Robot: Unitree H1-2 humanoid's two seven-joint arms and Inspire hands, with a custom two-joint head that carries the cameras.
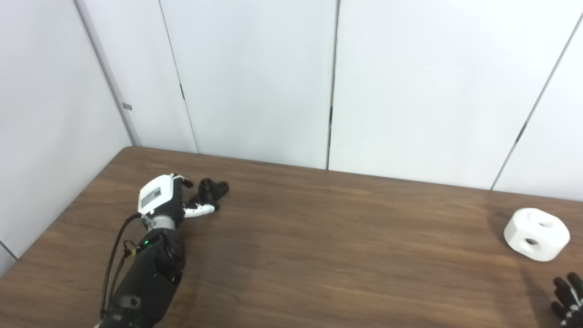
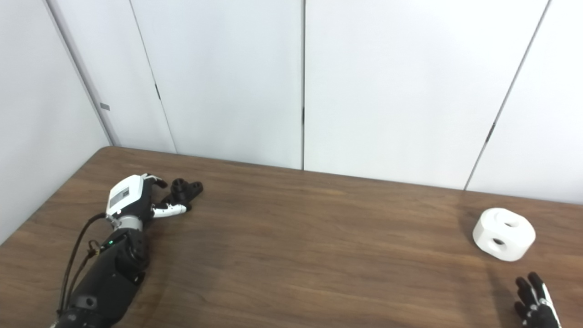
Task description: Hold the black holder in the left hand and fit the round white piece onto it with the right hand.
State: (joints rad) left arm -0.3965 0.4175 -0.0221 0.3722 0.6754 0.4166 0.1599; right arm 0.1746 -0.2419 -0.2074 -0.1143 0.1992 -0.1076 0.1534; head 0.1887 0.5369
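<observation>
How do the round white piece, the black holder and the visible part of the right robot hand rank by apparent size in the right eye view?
1. Round white piece, clearly the largest.
2. Right robot hand, but it is cut off by the picture's edge, so only part counts.
3. Black holder, partly hidden by the left robot hand and farther away; ranks 2 and 3 are unsure.

The desk (image 1: 319, 255) has a dark wood-grain surface with a smooth, low-sheen finish. The round white piece (image 1: 536, 234) looks like matt plastic. The black holder (image 1: 210, 191) appears matt. The left hand (image 1: 166, 198) combines a smooth white shell with black casing.
</observation>
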